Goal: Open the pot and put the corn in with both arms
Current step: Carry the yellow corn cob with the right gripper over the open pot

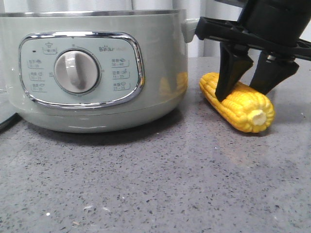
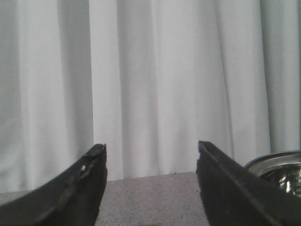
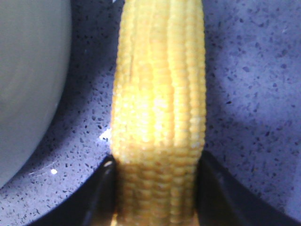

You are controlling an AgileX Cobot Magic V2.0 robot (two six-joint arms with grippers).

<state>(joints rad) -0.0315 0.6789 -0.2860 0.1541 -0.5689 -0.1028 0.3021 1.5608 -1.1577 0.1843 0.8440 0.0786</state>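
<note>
The pale grey-green pot (image 1: 97, 73) with its dial and chrome-framed panel fills the left of the front view. Its wall also shows in the right wrist view (image 3: 28, 84). The yellow corn (image 1: 243, 104) lies on the speckled counter just right of the pot, pale cut end toward the camera. My right gripper (image 1: 244, 94) comes down from above and straddles the cob. In the right wrist view both fingers press the corn's (image 3: 160, 94) sides, and the gripper (image 3: 157, 160) is shut on it. My left gripper (image 2: 150, 147) is open and empty, out of the front view.
A grey speckled counter (image 1: 160, 184) runs to a white curtain (image 2: 155, 70) at the back. A shiny steel rim (image 2: 277, 165) shows beside the left gripper. A curved clear edge (image 1: 6, 119) lies at the counter's far left by the pot.
</note>
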